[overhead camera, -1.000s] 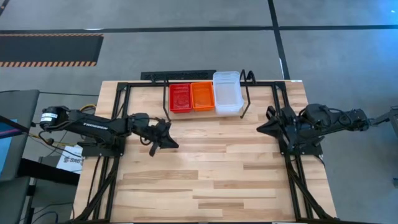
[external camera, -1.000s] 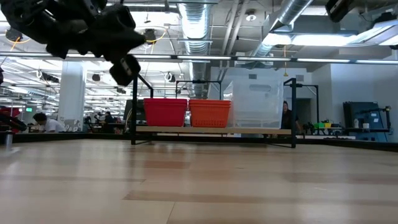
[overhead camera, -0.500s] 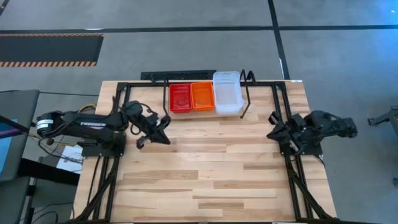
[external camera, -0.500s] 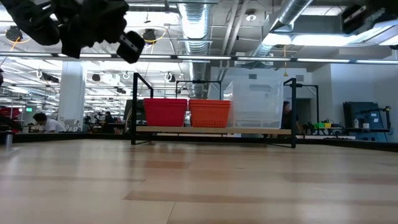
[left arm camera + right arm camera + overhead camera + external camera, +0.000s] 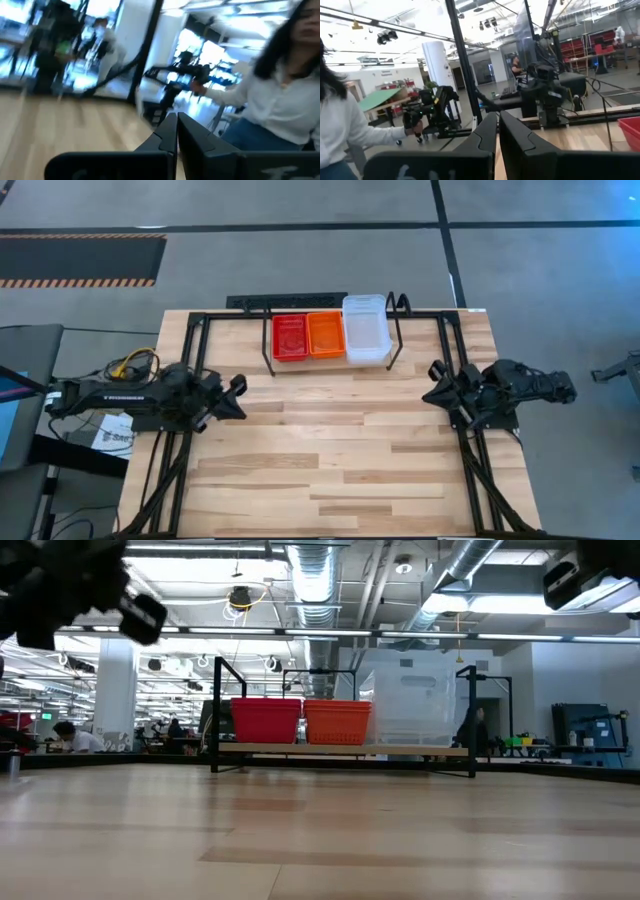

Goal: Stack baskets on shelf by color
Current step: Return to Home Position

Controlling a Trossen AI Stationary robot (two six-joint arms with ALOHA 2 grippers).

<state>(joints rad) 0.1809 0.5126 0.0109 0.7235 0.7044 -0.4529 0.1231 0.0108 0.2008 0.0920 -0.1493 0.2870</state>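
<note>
- The shelf stands at the 12 o'clock edge of the table, with its long axis running from 9 to 3 o'clock.
- Three colour groups sit on it side by side and touching. Reading from 9 toward 3 they are the red baskets, the orange baskets and the clear baskets, the tallest of the three.
- The left gripper sits folded near the table's 9 o'clock edge. Its fingers are pressed together with only a slit between them, and they hold nothing.
- From the left gripper the red baskets lie between 1 and 2 o'clock, well apart.
- The right gripper sits near the 3 o'clock edge. Its fingers are likewise together and empty.
- From the right gripper the clear baskets lie between 10 and 11 o'clock, well apart.
- In the low view both grippers hang high at the upper corners, above the tops of the baskets.
- The sorting looks finished, so what remains is for each arm to settle at rest.
- The left arm is nearer the red end and the right arm nearer the clear end. A retreat toward 9 and 3 o'clock should carry neither over the shelf.
</note>
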